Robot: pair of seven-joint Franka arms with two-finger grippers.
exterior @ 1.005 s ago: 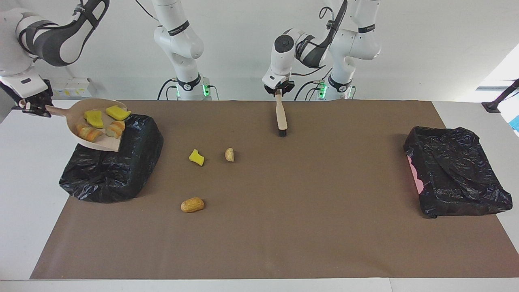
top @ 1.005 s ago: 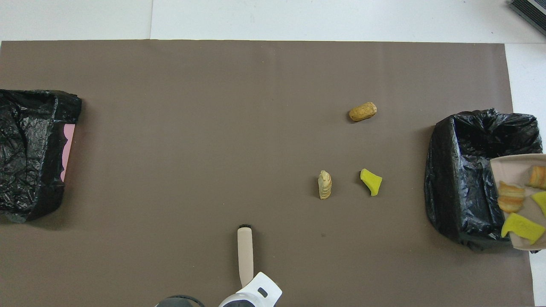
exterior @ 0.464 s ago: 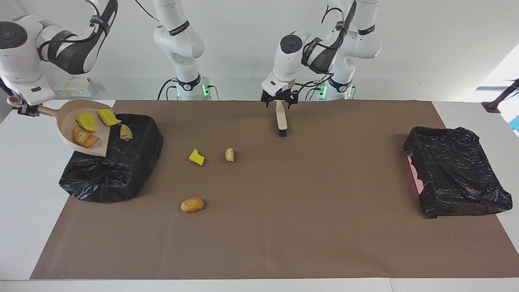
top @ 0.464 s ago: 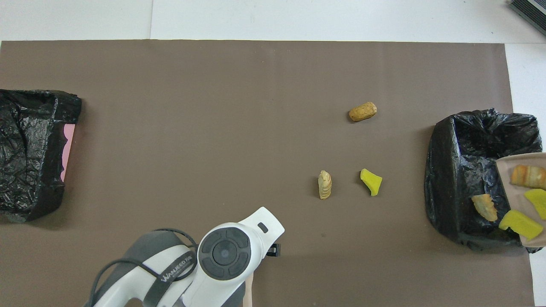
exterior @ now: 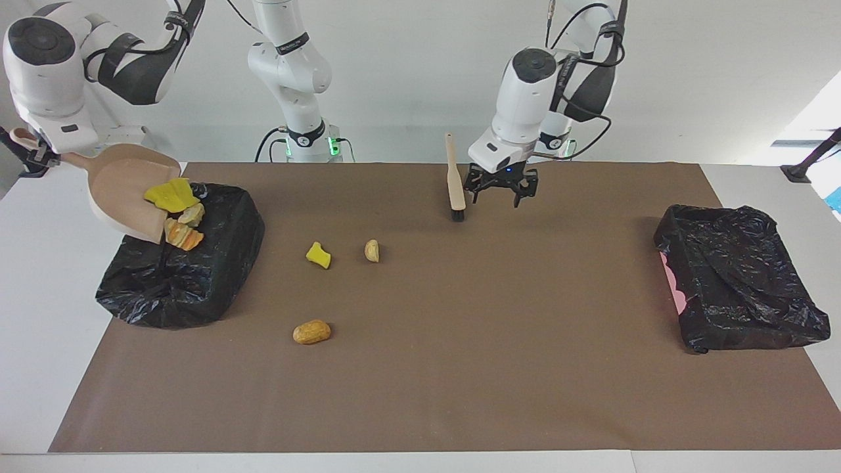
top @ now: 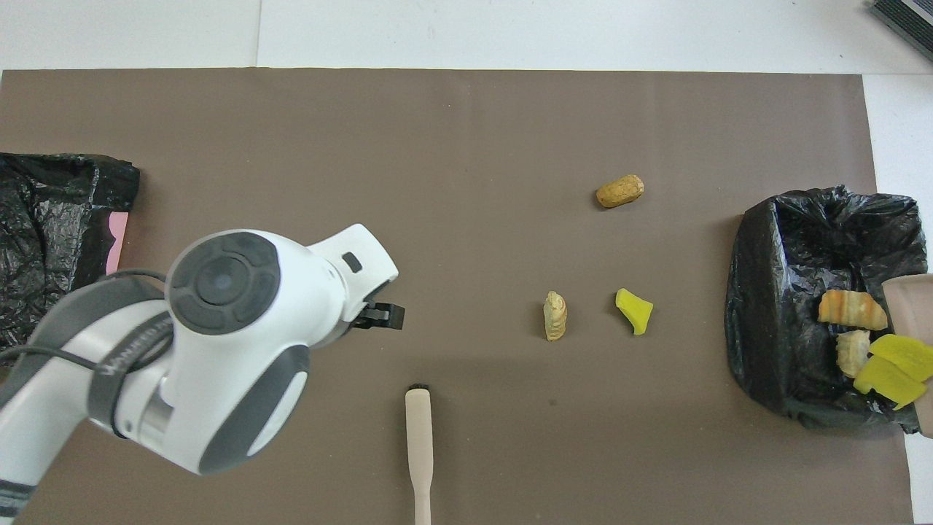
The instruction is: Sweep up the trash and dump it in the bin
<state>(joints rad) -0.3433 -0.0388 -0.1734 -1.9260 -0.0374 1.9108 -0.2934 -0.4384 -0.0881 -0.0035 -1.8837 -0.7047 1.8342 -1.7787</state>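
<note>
Overhead view: right pincer out of frame, dustpan cut off; left pincer wide, empty.

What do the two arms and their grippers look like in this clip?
Both arms are glossy white with dark grey joint covers, round grey caps and black cables looped outside. Left gripper: small black linkage fingers under a white wrist block. Right gripper: black too. Green lights glow at both bases.
</note>
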